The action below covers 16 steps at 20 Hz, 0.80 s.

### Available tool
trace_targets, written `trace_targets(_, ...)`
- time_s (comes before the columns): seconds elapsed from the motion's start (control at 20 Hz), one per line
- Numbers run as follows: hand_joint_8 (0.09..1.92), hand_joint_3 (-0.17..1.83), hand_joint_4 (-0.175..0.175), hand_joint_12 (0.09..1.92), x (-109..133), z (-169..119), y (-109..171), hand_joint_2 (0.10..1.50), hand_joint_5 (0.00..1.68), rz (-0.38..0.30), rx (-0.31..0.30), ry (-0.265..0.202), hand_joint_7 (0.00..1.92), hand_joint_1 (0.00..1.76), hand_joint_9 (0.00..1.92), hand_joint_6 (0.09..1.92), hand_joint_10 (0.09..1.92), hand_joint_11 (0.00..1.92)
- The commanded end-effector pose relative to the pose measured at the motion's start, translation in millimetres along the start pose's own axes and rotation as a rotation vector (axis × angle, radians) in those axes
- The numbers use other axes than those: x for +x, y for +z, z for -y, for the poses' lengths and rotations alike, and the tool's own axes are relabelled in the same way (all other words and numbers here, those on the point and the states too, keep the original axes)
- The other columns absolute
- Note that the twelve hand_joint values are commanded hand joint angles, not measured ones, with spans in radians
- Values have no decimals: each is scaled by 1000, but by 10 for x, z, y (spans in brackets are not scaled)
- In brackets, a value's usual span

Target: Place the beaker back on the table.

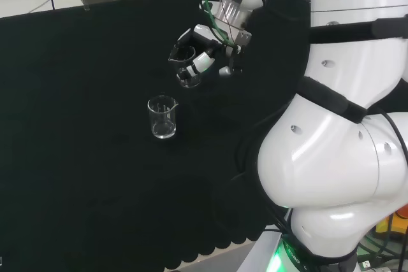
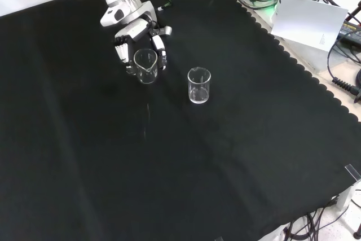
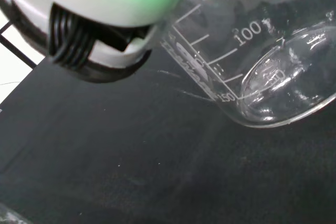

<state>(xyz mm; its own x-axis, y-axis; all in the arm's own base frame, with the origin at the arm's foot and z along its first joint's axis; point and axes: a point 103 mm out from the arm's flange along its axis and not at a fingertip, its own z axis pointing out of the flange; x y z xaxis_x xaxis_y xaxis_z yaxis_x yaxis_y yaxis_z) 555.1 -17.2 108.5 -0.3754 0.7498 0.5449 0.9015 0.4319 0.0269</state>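
Note:
My hand is curled round a clear glass beaker and holds it above the black cloth, tilted. In the front view the hand comes in from the top with the held beaker in front of its fingers. The wrist view shows that beaker close up, with its graduation marks and rounded base over the cloth; a white finger pad lies against its wall. It looks empty.
A second clear beaker stands upright on the cloth, below left of the hand in the head view and right of it in the front view. The arm's white links stand at the head view's right. Cloth edge and cables lie top right.

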Motion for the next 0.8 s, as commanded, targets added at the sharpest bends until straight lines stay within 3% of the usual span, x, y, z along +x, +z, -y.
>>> trace_targets(0.05, 790, 671, -175, 642, -67, -6, 44, 673, 1181, -14, -14, 12, 1235, 1303, 1571, 809, 510, 1368)
trace_targets(0.8, 782, 665, -175, 654, -279, -10, 226, 675, 1185, -56, -31, 27, 1238, 1303, 1568, 802, 505, 1367)
